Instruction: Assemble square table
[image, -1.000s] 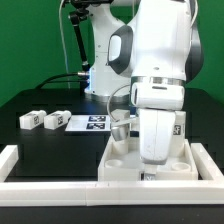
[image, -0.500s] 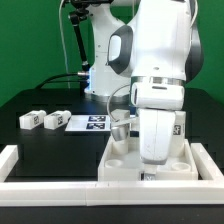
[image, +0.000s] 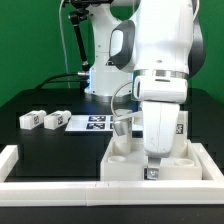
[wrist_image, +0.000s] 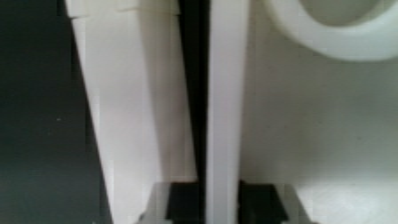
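Observation:
The square table's white slab (image: 125, 160) lies recessed face up at the front of the black table, round corner sockets (wrist_image: 347, 30) showing. My gripper (image: 152, 173) slants down at its near edge. In the wrist view the gripper (wrist_image: 221, 200) is shut on the slab's thin upright rim (wrist_image: 217, 100), a dark fingertip (wrist_image: 182, 198) on each side of it. Two small white tagged leg blocks (image: 30, 119) (image: 57, 120) lie at the exterior view's left. Another pale leg-like piece (image: 122, 127) stands at the slab's far corner, partly hidden by the arm.
The low white border wall (image: 60, 187) runs along the front just ahead of the slab and shows as a white strip (wrist_image: 125, 110) beside the held rim. The marker board (image: 92, 124) lies behind the slab. The robot's base (image: 100, 60) stands at the back.
The hand has lifted a little and shifted toward the exterior view's right, carrying the slab with it. The jaws have stayed shut on the rim; the leg blocks have not moved.

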